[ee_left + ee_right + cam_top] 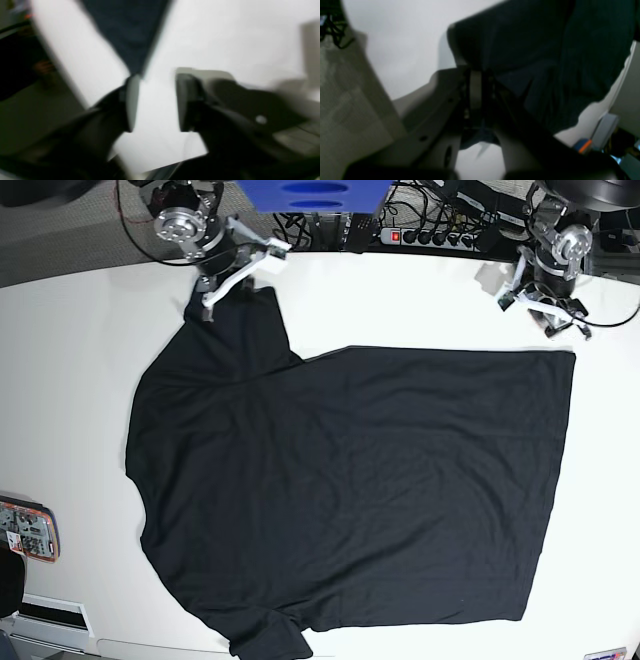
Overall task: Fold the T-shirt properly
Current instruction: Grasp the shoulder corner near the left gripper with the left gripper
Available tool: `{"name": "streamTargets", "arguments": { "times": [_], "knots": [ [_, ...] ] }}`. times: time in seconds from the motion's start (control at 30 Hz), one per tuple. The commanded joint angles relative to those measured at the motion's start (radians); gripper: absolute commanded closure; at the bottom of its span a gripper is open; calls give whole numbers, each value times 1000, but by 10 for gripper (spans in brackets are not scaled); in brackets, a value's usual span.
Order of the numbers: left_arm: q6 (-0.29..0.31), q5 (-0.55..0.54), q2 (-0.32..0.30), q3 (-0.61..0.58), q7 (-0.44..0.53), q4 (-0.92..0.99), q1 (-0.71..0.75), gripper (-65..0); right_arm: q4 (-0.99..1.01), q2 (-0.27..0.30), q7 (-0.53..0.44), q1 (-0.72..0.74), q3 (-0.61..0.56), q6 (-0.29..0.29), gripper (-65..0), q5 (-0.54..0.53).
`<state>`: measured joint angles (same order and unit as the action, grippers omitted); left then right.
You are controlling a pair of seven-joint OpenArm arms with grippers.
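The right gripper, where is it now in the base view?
The right gripper is at the top left of the base view, on the far edge of the white table, shut on the upper sleeve of the T-shirt.

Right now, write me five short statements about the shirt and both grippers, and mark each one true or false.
1. The T-shirt lies spread flat on the white table. True.
2. The right gripper is shut on the T-shirt. True.
3. The left gripper grips the T-shirt. False: its jaws stand apart with only table between them.
4. The T-shirt is white. False: it is black.
5. Both grippers sit at the table's far edge. True.
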<state>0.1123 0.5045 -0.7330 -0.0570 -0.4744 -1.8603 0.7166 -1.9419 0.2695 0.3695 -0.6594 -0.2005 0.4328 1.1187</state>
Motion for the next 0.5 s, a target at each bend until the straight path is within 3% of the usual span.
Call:
{"name": "streamTargets", "arguments": {
  "times": [0.0, 0.1, 0.37, 0.47],
  "knots": [
    [0, 3, -47, 16, -2, -12, -8, -328, -20, 6, -4, -6, -3, -12, 0, -2],
    [11, 4, -72, 32, -31, -15, -15, -412, -20, 6, -4, -6, -4, -12, 0, -2],
    [13, 58, -75, 88, -27, -6, -22, -416, -21, 6, -4, -7, -4, -12, 0, -2],
    [13, 53, -127, 73, -25, 67, -30, -416, -21, 6, -4, -7, -9, -12, 0, -2]
  ]
}}
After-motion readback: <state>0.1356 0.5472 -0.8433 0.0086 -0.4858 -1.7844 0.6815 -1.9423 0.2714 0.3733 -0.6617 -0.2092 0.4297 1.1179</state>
